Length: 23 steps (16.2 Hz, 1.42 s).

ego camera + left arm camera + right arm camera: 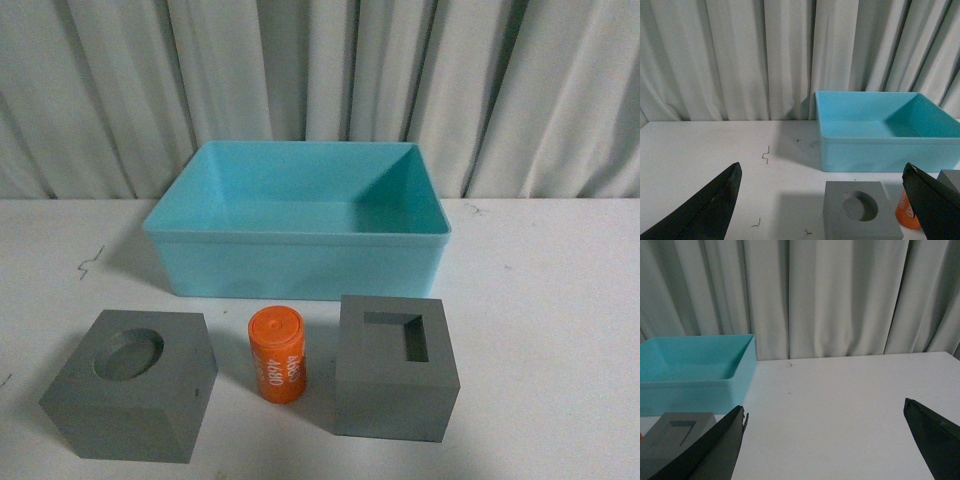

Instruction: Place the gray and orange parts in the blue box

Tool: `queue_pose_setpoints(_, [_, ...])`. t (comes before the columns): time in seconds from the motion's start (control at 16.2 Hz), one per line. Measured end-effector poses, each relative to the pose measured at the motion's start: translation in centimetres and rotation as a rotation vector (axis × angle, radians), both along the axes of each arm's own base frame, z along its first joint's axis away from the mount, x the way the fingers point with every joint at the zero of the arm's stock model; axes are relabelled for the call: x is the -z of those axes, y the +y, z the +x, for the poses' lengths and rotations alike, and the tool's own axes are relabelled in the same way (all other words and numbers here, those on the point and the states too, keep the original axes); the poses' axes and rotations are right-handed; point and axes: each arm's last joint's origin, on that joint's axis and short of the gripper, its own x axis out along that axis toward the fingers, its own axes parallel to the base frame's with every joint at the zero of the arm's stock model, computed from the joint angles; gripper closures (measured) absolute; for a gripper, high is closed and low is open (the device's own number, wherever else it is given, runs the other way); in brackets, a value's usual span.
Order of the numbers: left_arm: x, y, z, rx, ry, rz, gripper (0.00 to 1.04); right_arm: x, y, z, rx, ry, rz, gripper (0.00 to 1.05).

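The blue box [300,262] stands empty at the middle of the white table. In front of it sit a gray cube with a round recess [130,385], an orange cylinder [277,353] with white digits, and a gray cube with a rectangular recess [396,365]. No gripper shows in the front view. My left gripper [822,172] is open and empty, hanging above and short of the round-recess cube [860,210]; the box [880,135] lies beyond. My right gripper [825,410] is open and empty over bare table, with the rectangular-recess cube [677,435] and the box [690,377] off to one side.
A gray pleated curtain [320,80] hangs behind the table's far edge. Small dark marks [90,262] dot the table top left of the box. Bare table [550,300] lies right of the box.
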Motion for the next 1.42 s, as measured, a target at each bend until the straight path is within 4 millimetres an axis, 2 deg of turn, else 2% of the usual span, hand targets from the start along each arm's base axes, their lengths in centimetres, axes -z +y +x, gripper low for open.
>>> queue_pose_setpoints(0.49, [0.0, 0.0, 0.0, 0.000, 0.000, 0.000, 0.07, 0.0, 0.0, 0.0, 0.000, 0.000, 0.000, 0.06])
queue_pose_setpoints(0.56, [0.0, 0.0, 0.0, 0.000, 0.000, 0.000, 0.07, 0.2, 0.0, -0.1, 0.027, 0.190, 0.040, 0.06])
queue_pose_setpoints(0.62, [0.0, 0.0, 0.0, 0.002, -0.001, 0.000, 0.07, -0.3, -0.9, 1.0, 0.069, 0.429, 0.114, 0.06])
queue_pose_setpoints(0.74, [0.0, 0.0, 0.0, 0.000, 0.000, 0.000, 0.07, -2.7, -3.0, 3.8, 0.056, 0.379, 0.151, 0.06])
queue_pose_setpoints(0.8, [0.0, 0.0, 0.0, 0.000, 0.000, 0.000, 0.07, -4.1, -3.5, 5.5, -0.008, 0.344, 0.131, 0.06])
queue_pose_setpoints(0.86, [0.0, 0.0, 0.0, 0.000, 0.000, 0.000, 0.07, -4.6, -3.2, 7.5, -0.108, 0.343, 0.090, 0.06])
queue_pose_setpoints(1.05, [0.0, 0.0, 0.0, 0.000, 0.000, 0.000, 0.07, -1.5, -0.4, 11.5, -0.233, 0.449, 0.051, 0.06])
queue_pose_setpoints(1.17, [0.0, 0.0, 0.0, 0.000, 0.000, 0.000, 0.07, -1.0, 2.7, 14.0, -0.282, 0.451, 0.061, 0.06])
queue_pose_setpoints(1.42, [0.0, 0.0, 0.0, 0.000, 0.000, 0.000, 0.07, 1.7, 7.6, 16.6, -0.286, 0.596, 0.079, 0.06])
